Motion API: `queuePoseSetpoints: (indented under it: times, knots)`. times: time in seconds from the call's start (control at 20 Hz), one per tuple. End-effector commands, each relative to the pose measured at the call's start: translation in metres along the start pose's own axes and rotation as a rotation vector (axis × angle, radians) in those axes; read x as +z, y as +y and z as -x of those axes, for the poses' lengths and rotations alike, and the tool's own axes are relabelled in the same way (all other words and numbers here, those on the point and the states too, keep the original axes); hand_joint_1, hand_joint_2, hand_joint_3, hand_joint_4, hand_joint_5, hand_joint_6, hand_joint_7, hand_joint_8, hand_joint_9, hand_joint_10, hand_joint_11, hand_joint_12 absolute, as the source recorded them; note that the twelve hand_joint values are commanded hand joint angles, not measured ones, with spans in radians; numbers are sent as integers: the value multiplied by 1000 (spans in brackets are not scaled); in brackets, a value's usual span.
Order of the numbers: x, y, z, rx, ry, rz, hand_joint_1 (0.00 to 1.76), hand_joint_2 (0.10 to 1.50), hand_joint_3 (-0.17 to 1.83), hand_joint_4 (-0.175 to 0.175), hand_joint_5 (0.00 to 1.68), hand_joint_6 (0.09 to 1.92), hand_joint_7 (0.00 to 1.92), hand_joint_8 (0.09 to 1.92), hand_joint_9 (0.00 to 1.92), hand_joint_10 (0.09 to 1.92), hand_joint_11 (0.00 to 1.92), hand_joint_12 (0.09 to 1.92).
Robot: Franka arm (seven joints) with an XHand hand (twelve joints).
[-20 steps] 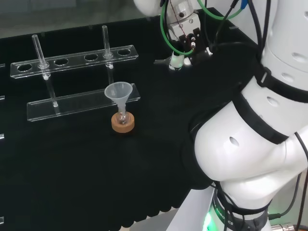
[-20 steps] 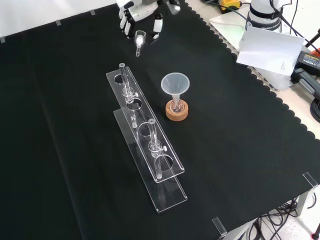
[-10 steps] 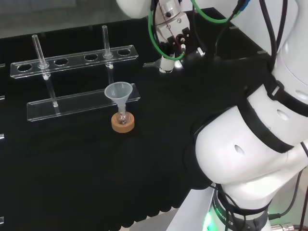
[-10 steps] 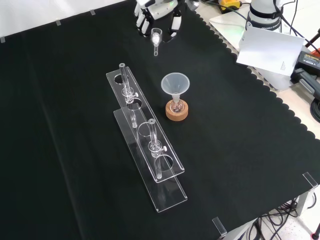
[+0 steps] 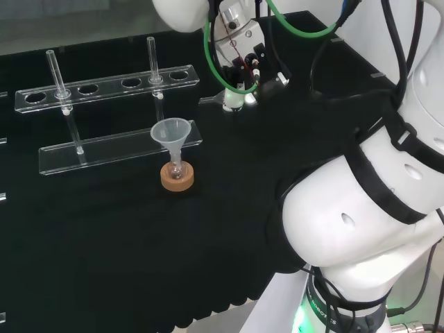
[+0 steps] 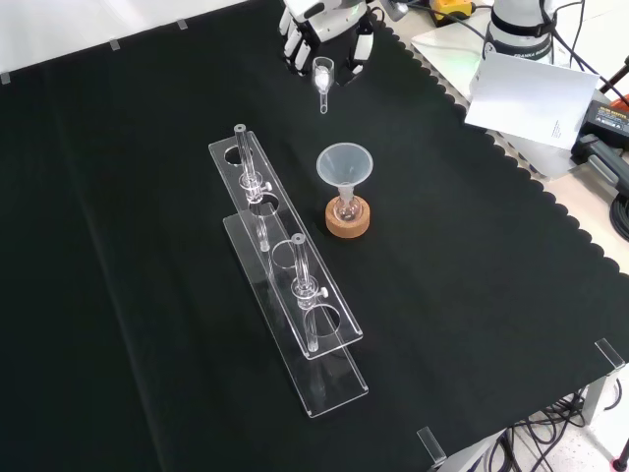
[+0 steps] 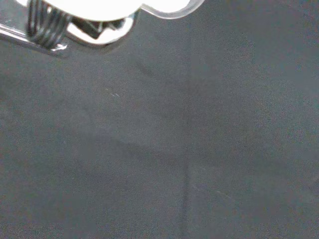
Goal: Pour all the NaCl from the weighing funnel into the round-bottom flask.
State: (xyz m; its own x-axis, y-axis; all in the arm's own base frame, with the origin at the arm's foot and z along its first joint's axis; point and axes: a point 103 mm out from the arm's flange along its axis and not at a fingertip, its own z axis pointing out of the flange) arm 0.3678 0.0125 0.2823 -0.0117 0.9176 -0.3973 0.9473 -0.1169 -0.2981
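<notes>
The hand (image 6: 326, 25) hangs over the far end of the black cloth (image 6: 147, 246), fingers curled round the weighing funnel (image 6: 321, 77), whose stem points sideways. The round-bottom flask (image 6: 345, 207) sits apart in its cork ring (image 6: 349, 221), a plastic funnel (image 6: 344, 164) in its neck

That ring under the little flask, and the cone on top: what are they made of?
The ring looks like cork: matte tan with a grainy surface. The cone-shaped funnel seems to be translucent plastic or frosted glass; its cloudy, whitish walls leave that open.
</notes>
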Motion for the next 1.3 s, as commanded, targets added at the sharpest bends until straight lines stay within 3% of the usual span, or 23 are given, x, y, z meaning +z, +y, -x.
queuePoseSetpoints:
  times: [0.05,0.75,1.3]
  knots:
    - [-4,-4,-13,-13,-17,-17,1132,641,634,175,1347,528,865,587,1166,257,966,982]
    - [-9,0,-52,-57,-65,-46,1132,642,632,175,1348,526,859,586,1177,250,980,976]
    - [-8,6,-59,-53,-158,-86,1132,642,631,175,1349,525,848,584,1183,243,982,969]
